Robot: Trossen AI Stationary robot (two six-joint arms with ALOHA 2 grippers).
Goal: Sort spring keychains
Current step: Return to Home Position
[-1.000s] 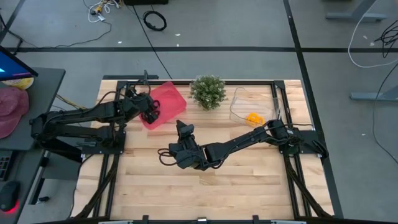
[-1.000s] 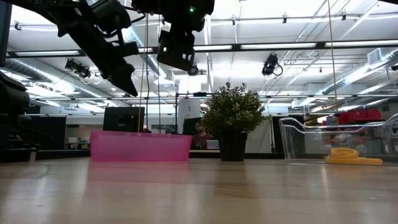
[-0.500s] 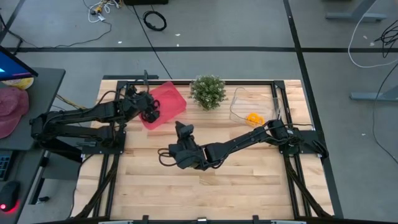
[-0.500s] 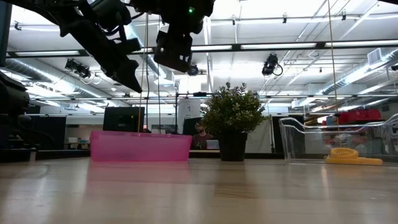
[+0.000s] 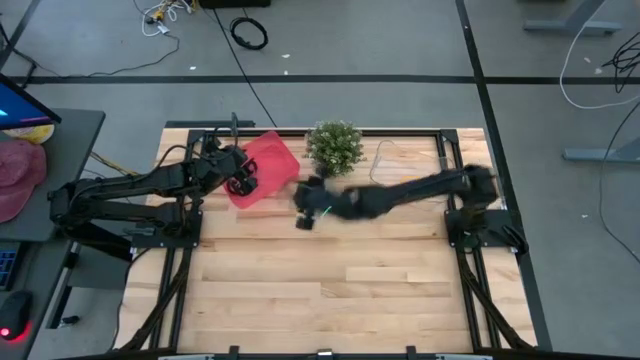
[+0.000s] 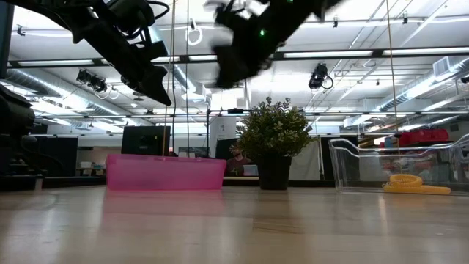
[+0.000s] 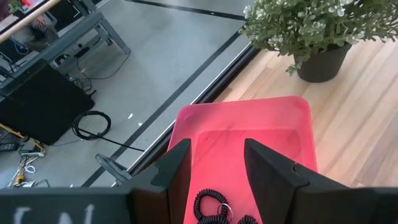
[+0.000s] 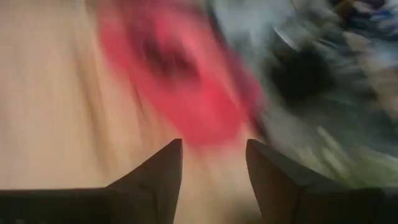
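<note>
My left gripper hovers spread and empty over the bin of black keychains. The right gripper is spread and empty too, so the sorting looks done.

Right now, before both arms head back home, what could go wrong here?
The right end effector, open, is up near the plant; swinging home, that arm might clip the plant and tip it. The left end effector, open, hangs over the red bin holding the black keychains; pulling back low, it could catch the bin's wall and drag it.
</note>
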